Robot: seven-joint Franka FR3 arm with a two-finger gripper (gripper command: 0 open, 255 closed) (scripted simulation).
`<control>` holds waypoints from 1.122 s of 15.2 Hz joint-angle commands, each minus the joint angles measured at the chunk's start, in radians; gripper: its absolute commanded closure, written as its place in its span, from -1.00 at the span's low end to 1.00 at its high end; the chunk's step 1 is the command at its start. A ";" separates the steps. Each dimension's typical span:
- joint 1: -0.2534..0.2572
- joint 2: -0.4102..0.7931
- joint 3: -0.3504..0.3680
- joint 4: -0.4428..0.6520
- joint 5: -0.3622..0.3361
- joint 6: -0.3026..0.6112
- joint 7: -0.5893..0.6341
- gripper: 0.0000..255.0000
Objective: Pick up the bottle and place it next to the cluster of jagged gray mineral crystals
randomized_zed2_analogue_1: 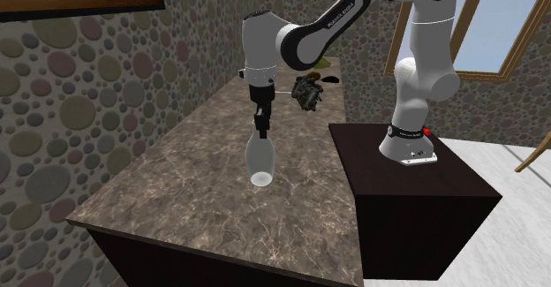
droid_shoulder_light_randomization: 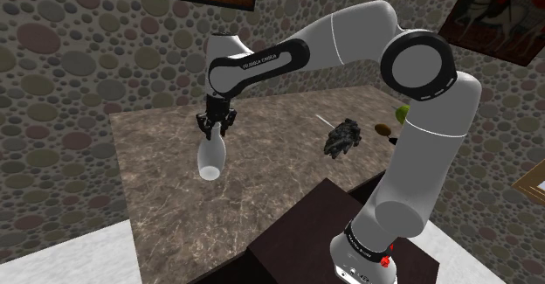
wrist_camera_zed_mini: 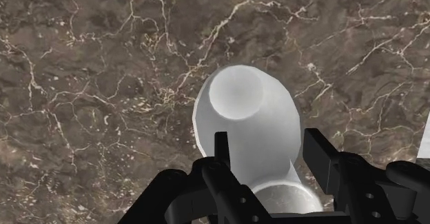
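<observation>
— Where's the white bottle [droid_shoulder_light_randomization: 210,158]?
— Pinched by its neck between the gripper's [droid_shoulder_light_randomization: 215,127] fingers, hanging base-down over the marble counter [droid_shoulder_light_randomization: 175,199], well apart from the dark crystal cluster [droid_shoulder_light_randomization: 342,138].

The shoulder camera is looking down from beside the dark stand [droid_shoulder_light_randomization: 288,238], across the marble countertop [droid_shoulder_light_randomization: 279,169] at middling range. The second exterior camera is gazing along the countertop from its far end, back toward the stand (somewhat nearer). The wrist camera is staring down past the gripper [wrist_camera_zed_mini: 269,147], close above the marble. All three are sharing the patch beneath the jaws.
</observation>
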 commanded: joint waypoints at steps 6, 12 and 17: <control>-0.002 -0.029 0.001 0.032 0.006 -0.061 -0.003 1.00; -0.003 -0.059 0.002 0.077 0.012 -0.135 -0.006 1.00; -0.004 -0.078 0.003 0.121 0.016 -0.198 -0.007 1.00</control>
